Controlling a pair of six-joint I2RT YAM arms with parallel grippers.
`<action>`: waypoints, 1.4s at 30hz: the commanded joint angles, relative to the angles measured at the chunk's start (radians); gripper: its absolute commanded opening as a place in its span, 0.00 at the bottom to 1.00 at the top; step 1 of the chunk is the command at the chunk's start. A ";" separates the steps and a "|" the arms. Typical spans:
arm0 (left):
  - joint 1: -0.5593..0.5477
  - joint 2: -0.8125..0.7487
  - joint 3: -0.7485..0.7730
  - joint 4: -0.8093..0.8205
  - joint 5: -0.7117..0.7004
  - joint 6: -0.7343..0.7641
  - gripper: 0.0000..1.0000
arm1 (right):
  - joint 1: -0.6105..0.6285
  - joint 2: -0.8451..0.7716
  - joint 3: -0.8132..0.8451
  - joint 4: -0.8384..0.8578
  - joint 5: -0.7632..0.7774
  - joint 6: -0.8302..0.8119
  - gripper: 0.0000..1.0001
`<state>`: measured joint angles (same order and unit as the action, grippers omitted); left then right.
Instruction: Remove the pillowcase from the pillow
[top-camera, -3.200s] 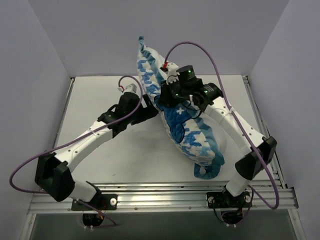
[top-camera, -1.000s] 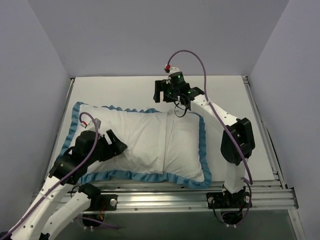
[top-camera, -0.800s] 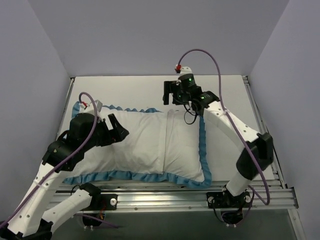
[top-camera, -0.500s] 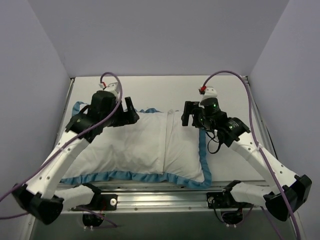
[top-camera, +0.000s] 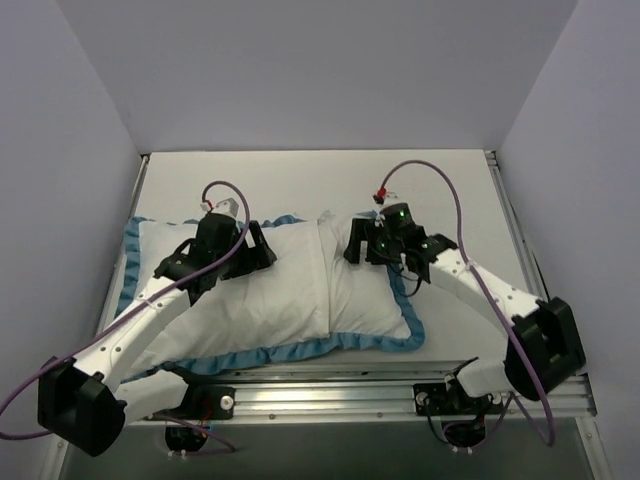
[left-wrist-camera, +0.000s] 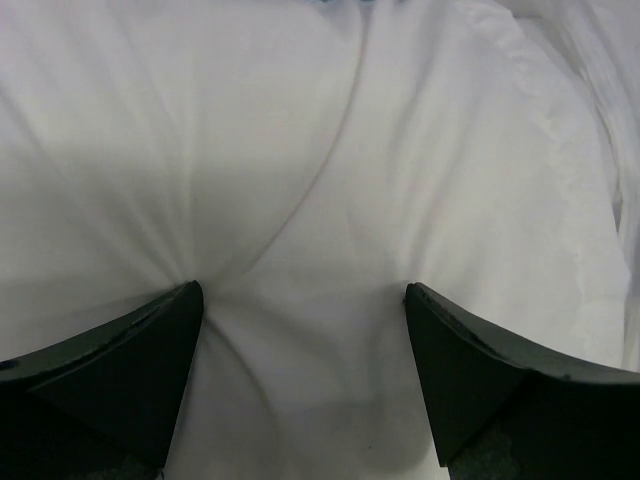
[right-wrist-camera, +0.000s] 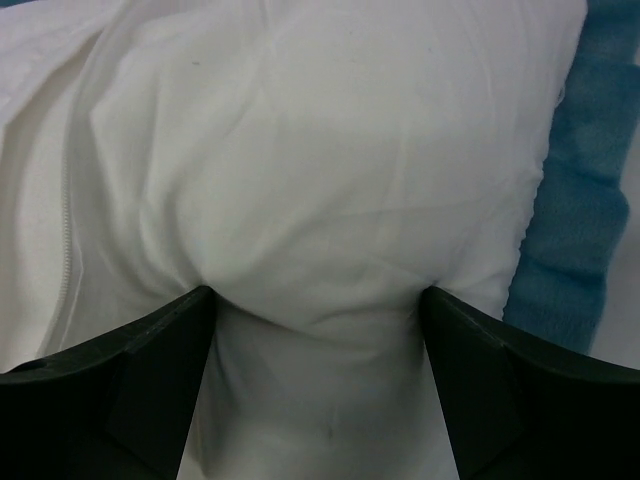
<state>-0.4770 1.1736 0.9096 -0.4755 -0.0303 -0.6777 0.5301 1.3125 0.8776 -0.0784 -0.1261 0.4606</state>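
The pillowcase (top-camera: 280, 300) lies flat on the table, plain white side up, with its teal ruffled edge (top-camera: 260, 350) around it. A seam (top-camera: 327, 290) runs across it near the middle. The pillow is inside, hidden by the fabric. My left gripper (top-camera: 265, 250) stands open, its fingertips pressed into the white fabric (left-wrist-camera: 300, 180) left of the seam. My right gripper (top-camera: 352, 248) is open as well and presses down right of the seam. White fabric (right-wrist-camera: 320, 180) bulges between its fingers, a zipper line (right-wrist-camera: 68, 200) shows to the left and the teal ruffle (right-wrist-camera: 580, 200) to the right.
The white table (top-camera: 440, 190) is walled in at the back and on both sides. An aluminium rail (top-camera: 330, 385) runs along the near edge. Purple cables loop above both wrists.
Both grippers have come down from above the pillowcase's far edge onto its white surface, one on each side of the seam. The case has shifted slightly and puckers under the fingers.
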 joint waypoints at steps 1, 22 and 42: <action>0.008 -0.080 -0.022 -0.149 -0.025 0.006 0.91 | -0.002 0.154 0.160 0.083 -0.031 -0.069 0.77; -0.078 0.241 0.376 -0.131 -0.082 0.161 0.91 | 0.188 0.326 0.633 -0.310 0.282 -0.208 0.83; -0.045 0.248 -0.064 0.060 0.018 -0.040 0.91 | -0.016 0.281 0.369 -0.314 0.390 -0.188 0.54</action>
<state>-0.5224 1.3983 0.9096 -0.2226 -0.0284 -0.7036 0.5377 1.6127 1.2327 -0.2790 0.1818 0.2939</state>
